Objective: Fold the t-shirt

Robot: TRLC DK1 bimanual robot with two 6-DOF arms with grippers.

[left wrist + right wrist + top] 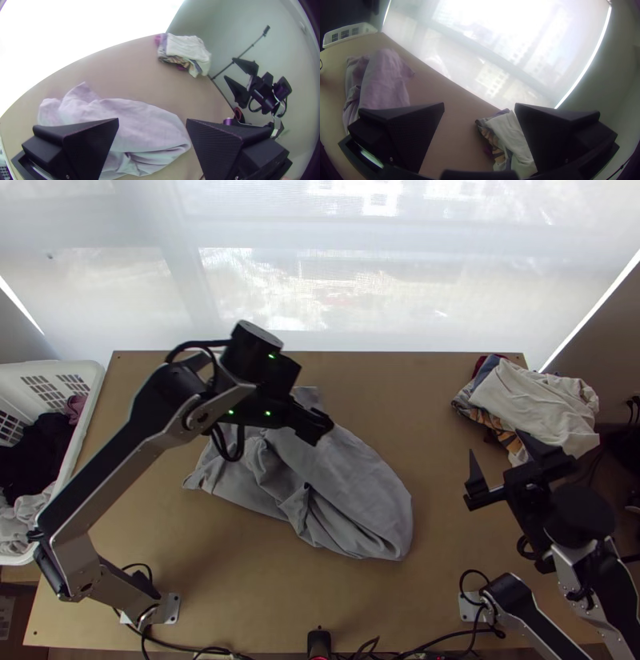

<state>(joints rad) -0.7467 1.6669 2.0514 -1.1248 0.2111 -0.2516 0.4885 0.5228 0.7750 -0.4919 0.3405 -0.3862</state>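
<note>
Left gripper (152, 120): 2 fingers apart, above the shirt (356, 472), holding nothing. Right gripper (479, 103): 2 fingers also apart, well clear of the shirt, near the pile (540, 404). The shirt lies rumpled on the table (428, 396), so the step looks like spreading, before any fold. Next, I'd judge, both grippers should pinch separate edges and pull it flat. Count: 2 grippers, 1 shirt, 1 pile at the far right, 1 basket (84, 428) at the left.
</note>
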